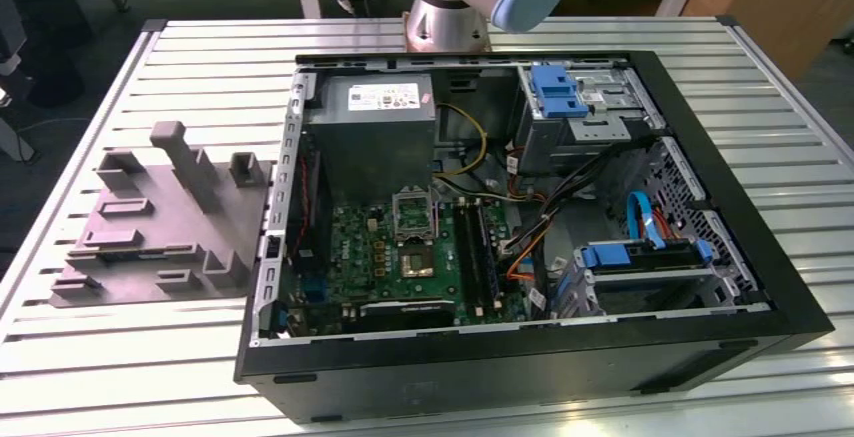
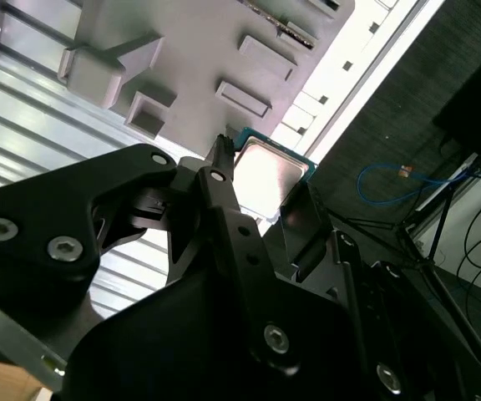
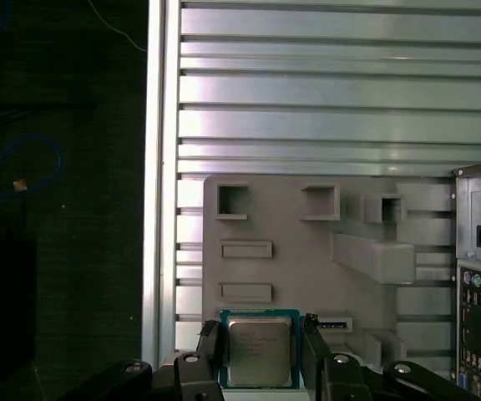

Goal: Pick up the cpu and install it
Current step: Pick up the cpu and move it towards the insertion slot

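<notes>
In both wrist views the cpu (image 3: 259, 347) (image 2: 267, 170), a flat square chip with a silvery top and green rim, sits between my two black fingers. My gripper (image 3: 260, 355) (image 2: 261, 194) is shut on it, one finger (image 3: 210, 347) on each side edge. The chip hangs well above the grey moulded tray (image 3: 307, 251) (image 2: 190, 50), over the tray's edge. In the exterior view the open computer case (image 1: 534, 357) lies on the table with its green motherboard (image 1: 400, 262) and a square socket (image 1: 414, 215) facing up.
The grey tray (image 1: 160, 227) lies at the exterior view's left of the case on the slatted metal table (image 1: 134, 357). Inside the case are a power supply (image 1: 380, 122), drive bays with blue clips (image 1: 558, 92) and loose cables (image 1: 587, 197). The arm's base (image 1: 461, 2) stands behind the case.
</notes>
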Controlling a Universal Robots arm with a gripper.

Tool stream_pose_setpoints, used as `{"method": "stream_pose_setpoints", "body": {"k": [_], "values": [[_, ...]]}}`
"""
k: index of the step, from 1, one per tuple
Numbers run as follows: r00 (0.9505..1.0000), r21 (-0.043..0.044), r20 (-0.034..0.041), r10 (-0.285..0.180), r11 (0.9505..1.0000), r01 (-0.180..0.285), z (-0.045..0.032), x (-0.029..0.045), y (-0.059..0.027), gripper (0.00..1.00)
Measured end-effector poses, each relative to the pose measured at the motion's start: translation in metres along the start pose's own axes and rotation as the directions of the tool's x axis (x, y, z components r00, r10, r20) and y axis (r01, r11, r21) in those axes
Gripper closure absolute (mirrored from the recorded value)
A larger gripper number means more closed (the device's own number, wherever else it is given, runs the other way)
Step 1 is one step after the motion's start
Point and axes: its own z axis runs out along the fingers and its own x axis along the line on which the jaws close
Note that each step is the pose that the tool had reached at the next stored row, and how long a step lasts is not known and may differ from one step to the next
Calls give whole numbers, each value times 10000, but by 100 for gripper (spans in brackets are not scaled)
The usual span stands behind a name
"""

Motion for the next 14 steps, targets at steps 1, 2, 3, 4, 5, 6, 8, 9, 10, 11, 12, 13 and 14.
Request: {"method": "stream_pose_setpoints", "body": {"k": [1, 2, 3, 4, 5, 6, 8, 9, 10, 11, 12, 13, 14], "values": [[10000, 0, 0, -1, 10000, 1, 0, -4, 0, 53], [10000, 0, 1, -1, 10000, 1, 1, -8, 0, 53], [10000, 0, 1, -1, 10000, 1, 1, -13, 0, 53], [10000, -1, 2, -1, 10000, 1, 2, -18, -1, 53], [10000, 0, 1, -1, 10000, 1, 1, -24, -1, 53], [10000, -1, 1, -1, 10000, 1, 1, -29, 0, 53], [10000, 0, 1, -1, 10000, 1, 1, -38, 0, 53], [10000, 0, 1, 0, 10000, 0, 2, -42, 0, 53], [10000, -1, 2, -1, 10000, 1, 2, -46, 0, 53], [10000, -1, 2, -1, 10000, 1, 2, -50, 0, 53], [10000, -1, 2, -1, 10000, 1, 2, -55, 0, 53], [10000, -1, 1, -1, 10000, 1, 2, -60, 0, 53], [10000, -1, 2, -1, 10000, 1, 2, -64, 0, 53]]}}
